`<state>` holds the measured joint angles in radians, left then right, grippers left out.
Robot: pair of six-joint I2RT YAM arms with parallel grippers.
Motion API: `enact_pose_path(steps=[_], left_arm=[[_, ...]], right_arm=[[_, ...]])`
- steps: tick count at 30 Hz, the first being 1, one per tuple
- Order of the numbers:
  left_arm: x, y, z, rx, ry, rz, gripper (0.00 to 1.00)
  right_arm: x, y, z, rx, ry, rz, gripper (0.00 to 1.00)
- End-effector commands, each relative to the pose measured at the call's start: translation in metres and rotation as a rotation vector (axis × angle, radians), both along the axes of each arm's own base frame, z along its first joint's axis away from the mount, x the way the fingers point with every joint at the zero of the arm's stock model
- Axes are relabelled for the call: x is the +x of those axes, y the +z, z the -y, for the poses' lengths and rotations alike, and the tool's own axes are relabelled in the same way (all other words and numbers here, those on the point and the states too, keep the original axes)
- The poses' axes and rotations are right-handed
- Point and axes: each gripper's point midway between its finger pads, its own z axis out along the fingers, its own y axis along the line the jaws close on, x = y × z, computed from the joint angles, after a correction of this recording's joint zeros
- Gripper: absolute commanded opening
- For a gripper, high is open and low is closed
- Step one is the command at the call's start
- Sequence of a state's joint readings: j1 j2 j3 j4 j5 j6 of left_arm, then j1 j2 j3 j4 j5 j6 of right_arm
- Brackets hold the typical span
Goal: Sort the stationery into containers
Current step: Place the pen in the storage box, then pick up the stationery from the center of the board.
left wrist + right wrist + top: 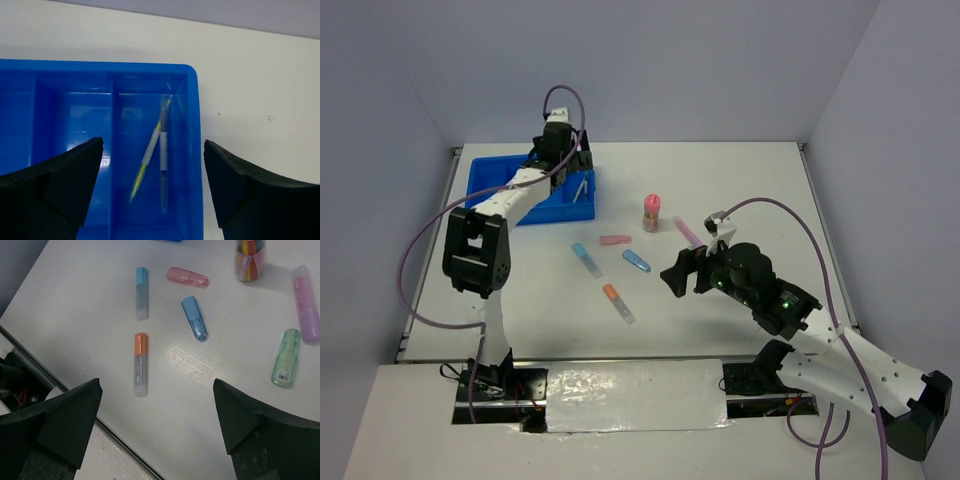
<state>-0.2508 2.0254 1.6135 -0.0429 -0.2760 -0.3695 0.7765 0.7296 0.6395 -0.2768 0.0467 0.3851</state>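
The blue tray (480,182) stands at the back left. My left gripper (570,160) hovers over its right end, open and empty. In the left wrist view the gripper (153,144) is above the rightmost compartment of the tray (75,75), where a yellow pen (147,157) and a dark pen (163,160) lie. My right gripper (682,272) is open and empty above mid-table. In the right wrist view the gripper (157,385) is near an orange marker (140,364), with light blue (141,292), pink (187,277), blue (194,317), green (286,357) and purple (305,302) markers beyond.
A pink-capped cylinder (651,211) stands upright at mid-table and also shows in the right wrist view (250,260). The table's near edge (75,395) runs just below the orange marker. Grey walls enclose the table on three sides.
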Motion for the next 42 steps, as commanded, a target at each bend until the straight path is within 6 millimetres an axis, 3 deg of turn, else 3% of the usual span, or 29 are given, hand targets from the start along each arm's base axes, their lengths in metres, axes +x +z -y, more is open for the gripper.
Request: enact_pose_path(steps=[1, 2, 3, 7, 10, 11, 13, 17, 20, 25, 33, 37, 42], left_arm=[[-0.028, 0.119, -0.014, -0.076, 0.079, 0.168, 0.95], [-0.04, 0.118, -0.015, -0.082, 0.077, 0.138, 0.97], [-0.056, 0.136, -0.014, -0.11, 0.079, 0.162, 0.98], [-0.113, 0.109, -0.007, -0.119, 0.125, 0.004, 0.99], [-0.164, 0.068, 0.008, -0.134, 0.142, -0.143, 0.97], [-0.177, 0.06, 0.022, -0.166, 0.152, -0.165, 0.96], [-0.203, 0.032, 0.026, -0.162, 0.188, -0.248, 0.96], [-0.243, 0.003, 0.051, -0.2, 0.313, -0.31, 0.99], [-0.254, -0.023, 0.056, -0.195, 0.337, -0.358, 0.99], [-0.247, -0.064, 0.061, -0.15, 0.372, -0.444, 0.95], [-0.243, -0.111, 0.045, -0.119, 0.458, -0.526, 0.89], [-0.243, -0.129, 0.037, -0.119, 0.476, -0.56, 0.81], [-0.244, -0.15, 0.034, -0.126, 0.449, -0.596, 0.58]], right_arm=[[0.0, 0.022, -0.003, 0.052, 0.01, 0.052, 1.0], [0.0, 0.02, -0.002, 0.048, 0.007, 0.05, 1.0], [0.0, 0.022, -0.001, 0.054, 0.003, 0.051, 1.0], [-0.004, 0.024, -0.003, 0.066, 0.019, 0.045, 1.0], [-0.008, 0.025, -0.005, 0.076, 0.041, 0.04, 1.0], [-0.009, 0.024, -0.005, 0.07, 0.044, 0.037, 1.0], [-0.012, 0.02, -0.008, 0.06, 0.069, 0.023, 1.0], [-0.016, 0.01, -0.011, 0.038, 0.085, -0.011, 1.0], [-0.02, 0.007, -0.013, 0.053, 0.091, -0.023, 1.0], [-0.027, 0.0, -0.013, 0.063, 0.103, -0.042, 1.0], [-0.029, -0.005, -0.01, 0.031, 0.108, -0.043, 1.0], [-0.028, -0.008, -0.011, 0.022, 0.11, -0.045, 1.0], [-0.027, -0.007, -0.015, 0.024, 0.123, -0.044, 1.0]])
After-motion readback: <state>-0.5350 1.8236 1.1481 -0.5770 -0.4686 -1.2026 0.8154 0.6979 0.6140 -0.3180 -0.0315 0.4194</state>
